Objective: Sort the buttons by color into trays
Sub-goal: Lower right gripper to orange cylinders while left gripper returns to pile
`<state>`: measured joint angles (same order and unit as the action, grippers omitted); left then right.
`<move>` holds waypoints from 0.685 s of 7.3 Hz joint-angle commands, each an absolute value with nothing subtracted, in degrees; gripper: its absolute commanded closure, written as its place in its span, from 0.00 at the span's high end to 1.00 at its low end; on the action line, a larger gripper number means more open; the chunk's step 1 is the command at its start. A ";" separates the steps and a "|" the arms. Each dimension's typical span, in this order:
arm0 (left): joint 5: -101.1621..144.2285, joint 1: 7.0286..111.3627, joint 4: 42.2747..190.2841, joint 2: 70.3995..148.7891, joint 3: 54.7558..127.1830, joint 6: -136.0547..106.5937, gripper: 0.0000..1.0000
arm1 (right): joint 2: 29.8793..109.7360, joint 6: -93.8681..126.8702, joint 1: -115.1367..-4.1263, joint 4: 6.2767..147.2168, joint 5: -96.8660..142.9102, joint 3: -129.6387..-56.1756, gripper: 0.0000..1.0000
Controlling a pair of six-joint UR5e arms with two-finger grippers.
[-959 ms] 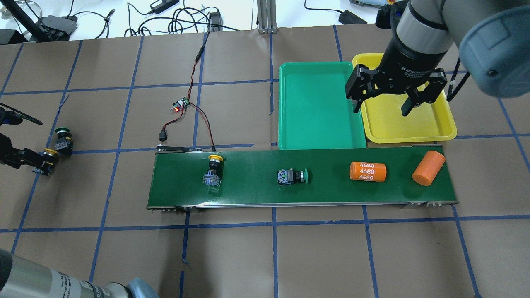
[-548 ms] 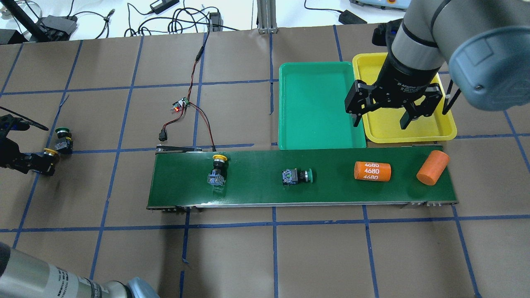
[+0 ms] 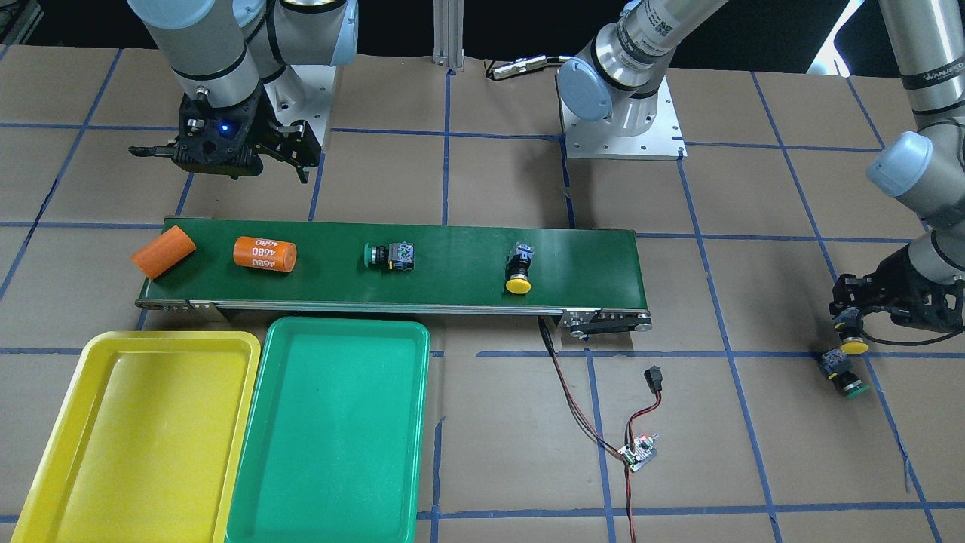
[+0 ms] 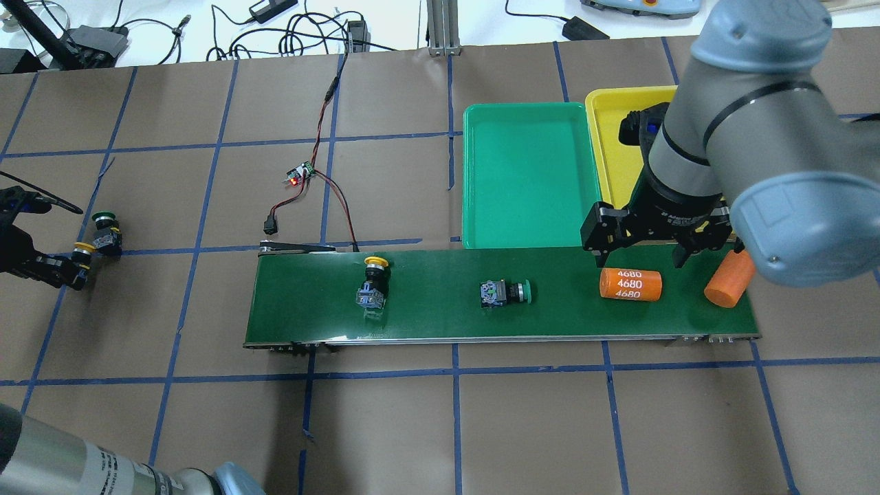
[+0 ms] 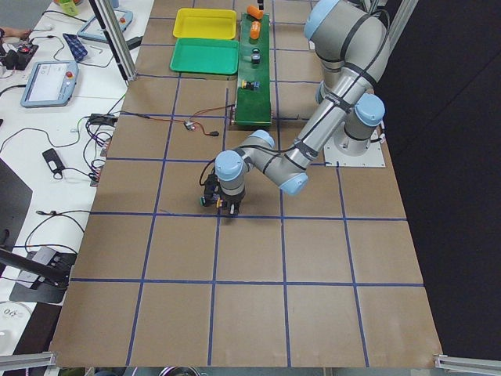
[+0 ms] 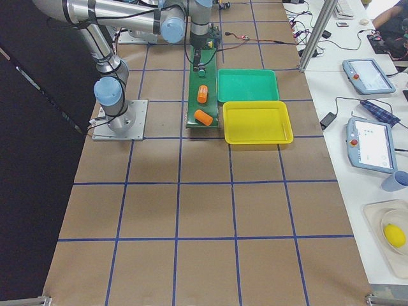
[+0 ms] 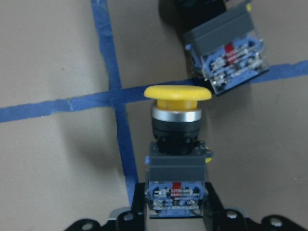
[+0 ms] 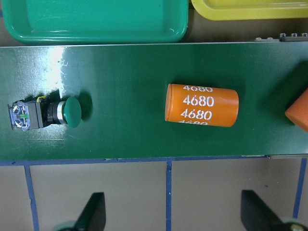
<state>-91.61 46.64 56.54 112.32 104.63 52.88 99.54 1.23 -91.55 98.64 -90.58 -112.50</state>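
- Left hand (image 7: 175,219): clenched on the black-and-grey body of a yellow-capped push button (image 7: 177,139), at my far-left end of the paper-covered bench (image 4: 206,426) and well apart from the trays. The grip is on the block with the cap pointing away from the wrist. I judge that leaves the cap free for setting down.
- Green-capped push button on the bench (image 7: 226,45): lies on its side just beside the held one, over a blue tape line (image 7: 108,72). Untouched.
- Right hand (image 4: 641,260): released, fingers spread wide, grasping nothing. It hovers above the robot-side edge of the belt, about level with the printed cylinder. I judge it is posted there because both trays sit alongside this end.
- Long dark-green conveyor belt (image 4: 426,316): carries four things in a row.
- Yellow-capped push button on the belt (image 4: 373,282): lies at the end farthest from the trays, cap toward the trays' side.
- Green-capped push button on the belt (image 4: 505,293): mid-belt, on its side, cap toward the cylinders. It is the button nearest the right hand, so it is my likely next pick.
- Orange cylinder printed 4680 (image 4: 630,284) and plain orange cylinder (image 4: 725,282): at the tray end. Not buttons, so I leave them.
- Shallow green plastic tray (image 4: 526,172) and shallow yellow plastic tray (image 3: 143,422): side by side against the belt's far edge. Neither holds a button yet.
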 commanded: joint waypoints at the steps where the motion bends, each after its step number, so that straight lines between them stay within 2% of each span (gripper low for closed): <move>1: -91.15 54.19 65.79 102.10 108.08 42.26 0.01 | 101.77 -8.22 -91.41 104.14 -90.44 -118.37 1.00; 3: -91.05 68.47 66.53 93.55 114.14 23.41 0.01 | 101.69 -17.17 -91.23 105.03 -89.83 -118.48 1.00; 5: -87.04 81.94 65.31 94.38 114.87 6.67 0.01 | 101.51 -28.24 -91.14 109.22 -89.74 -119.96 1.00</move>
